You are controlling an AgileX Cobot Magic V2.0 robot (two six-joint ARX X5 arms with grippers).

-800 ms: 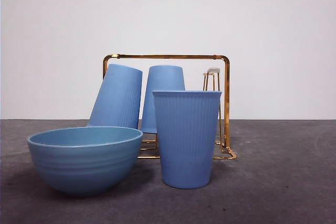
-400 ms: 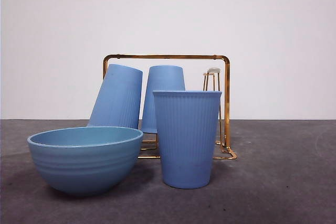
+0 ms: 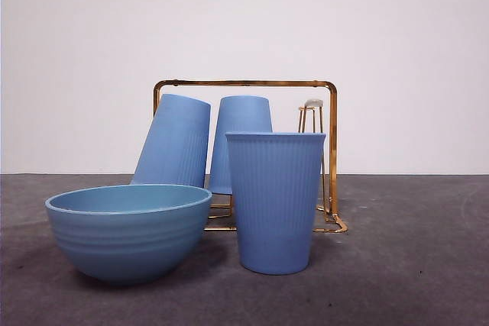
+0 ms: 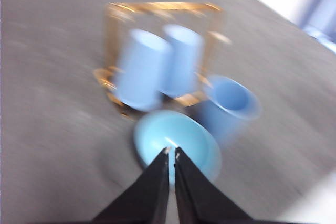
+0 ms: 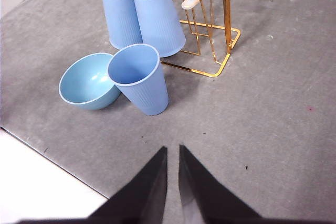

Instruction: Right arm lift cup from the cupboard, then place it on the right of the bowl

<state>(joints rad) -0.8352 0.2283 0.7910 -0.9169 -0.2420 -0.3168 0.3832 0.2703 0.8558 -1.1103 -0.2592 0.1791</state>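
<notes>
The light-blue ribbed cup [image 3: 275, 204] stands upright on the table, just right of the wide blue bowl [image 3: 126, 234] and in front of the gold wire cupboard [image 3: 244, 82]. Neither arm shows in the front view. In the right wrist view my right gripper [image 5: 170, 150] hovers shut and holds nothing, well back from the cup [image 5: 140, 85] and bowl [image 5: 84, 85]. The left wrist view is blurred. There my left gripper [image 4: 170, 151] is shut and holds nothing, above the near side of the bowl [image 4: 194, 140], with the cup [image 4: 231, 106] beyond.
Two more blue cups [image 3: 174, 143] [image 3: 243, 135] sit upside down on the cupboard's pegs, the left one leaning. A bare peg with a white tip [image 3: 312, 103] stands at the rack's right end. The grey table's edge [image 5: 58, 163] runs near my right gripper.
The whole front picture has slid a few pixels to the right. The cup, bowl and rack keep their places relative to each other.
</notes>
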